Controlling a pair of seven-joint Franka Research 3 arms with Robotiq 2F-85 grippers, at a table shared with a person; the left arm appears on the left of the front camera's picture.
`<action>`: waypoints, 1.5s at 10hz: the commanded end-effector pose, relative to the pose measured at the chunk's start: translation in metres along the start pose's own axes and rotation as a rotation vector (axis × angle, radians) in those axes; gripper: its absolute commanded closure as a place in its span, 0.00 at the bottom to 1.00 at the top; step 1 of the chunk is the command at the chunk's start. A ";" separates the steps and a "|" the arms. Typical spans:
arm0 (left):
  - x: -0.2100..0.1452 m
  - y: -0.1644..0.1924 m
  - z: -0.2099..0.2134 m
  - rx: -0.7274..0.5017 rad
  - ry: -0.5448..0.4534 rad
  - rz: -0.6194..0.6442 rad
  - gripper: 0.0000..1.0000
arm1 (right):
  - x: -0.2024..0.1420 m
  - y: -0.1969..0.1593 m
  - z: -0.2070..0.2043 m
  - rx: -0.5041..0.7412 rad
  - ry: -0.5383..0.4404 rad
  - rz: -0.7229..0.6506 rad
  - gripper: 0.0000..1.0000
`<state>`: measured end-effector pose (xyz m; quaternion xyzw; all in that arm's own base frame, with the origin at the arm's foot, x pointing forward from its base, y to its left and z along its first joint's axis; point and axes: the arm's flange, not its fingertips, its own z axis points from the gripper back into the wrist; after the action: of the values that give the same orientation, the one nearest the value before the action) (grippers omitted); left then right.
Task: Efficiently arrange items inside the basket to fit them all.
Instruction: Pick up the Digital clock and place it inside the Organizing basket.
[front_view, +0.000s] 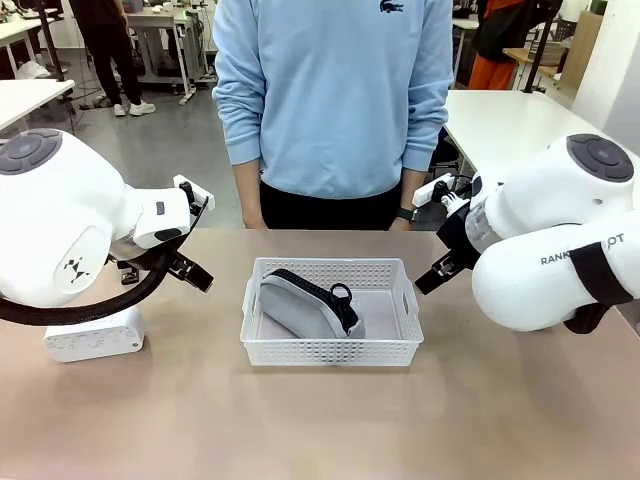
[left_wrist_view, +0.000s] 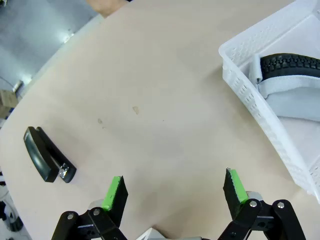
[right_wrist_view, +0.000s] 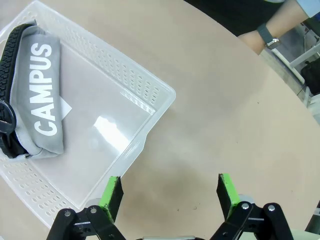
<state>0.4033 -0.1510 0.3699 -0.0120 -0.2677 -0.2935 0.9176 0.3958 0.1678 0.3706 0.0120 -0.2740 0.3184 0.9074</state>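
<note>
- The white rectangular plastic basket with perforated sides and cut-out handles stands in the middle of the beige worktop, its long side facing the near edge.
- A grey soft pouch with a black zipper edge and ring pull lies inside the basket, in its left half. It is tilted up against the left wall, with the zipper edge uppermost and the ring pull towards the middle. In the right wrist view the word "CAMPUS" shows in white on its grey side. The right half of the basket floor is bare.
- A small black stapler lies flat on the worktop, left of the basket and well apart from it.
- A white rounded rectangular box sits on the worktop at the near left, under the left arm and well apart from the basket.
- The left jaws stand spread wide, green pads apart over bare worktop, between the stapler and the basket's left wall, and pinch nothing.
- The right jaws are likewise spread, green pads apart over bare worktop just right of the basket, with nothing between them.
- A person in a light blue sweatshirt stands at the far edge, directly behind the basket, with a dark watch on one wrist.
</note>
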 end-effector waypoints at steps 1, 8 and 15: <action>0.000 0.000 0.000 0.000 0.000 -0.001 0.00 | 0.000 0.000 0.000 0.000 0.000 -0.001 0.00; 0.000 0.000 0.000 0.000 0.000 -0.001 0.00 | 0.000 0.000 0.000 0.000 0.000 -0.001 0.00; -0.052 0.010 0.091 -0.305 -0.085 -0.171 0.00 | -0.039 -0.038 0.096 0.259 -0.061 0.055 0.00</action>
<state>0.3734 -0.1422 0.4318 -0.1179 -0.2486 -0.3937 0.8771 0.3786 0.1380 0.4299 0.0922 -0.2572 0.3502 0.8959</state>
